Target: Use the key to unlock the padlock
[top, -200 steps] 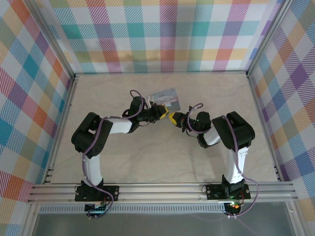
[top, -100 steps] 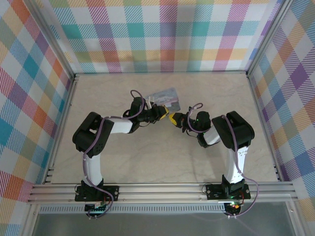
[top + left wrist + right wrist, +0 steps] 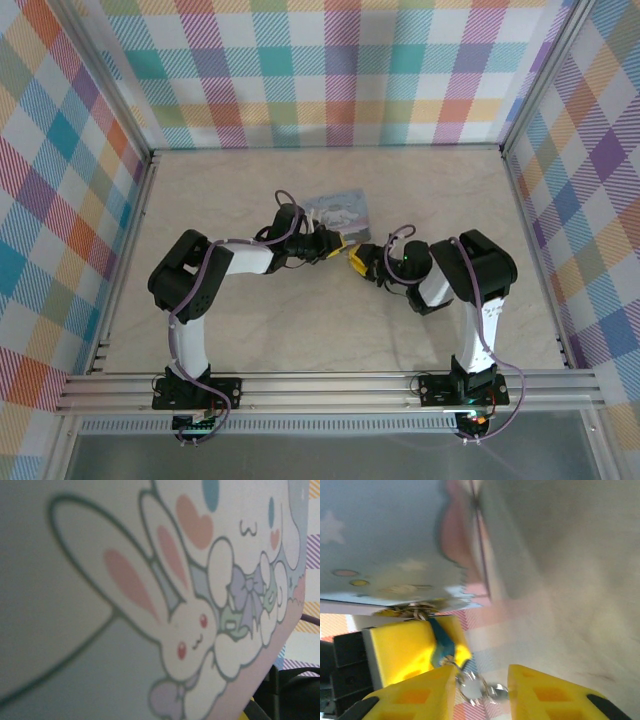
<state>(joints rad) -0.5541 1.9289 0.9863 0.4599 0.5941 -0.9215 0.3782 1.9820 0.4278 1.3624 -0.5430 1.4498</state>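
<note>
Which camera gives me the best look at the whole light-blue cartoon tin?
The top external view: the tin shows nearly whole, with its place on the table. The left wrist view sits close on its bunny print, blurred; the right wrist view catches a blurred pale-blue face and edge.

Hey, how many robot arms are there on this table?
2. The left arm reaches from the near-left edge to the light-blue tin; the right arm comes from the near-right, ending just beside that tin. No others seem hidden.
</note>
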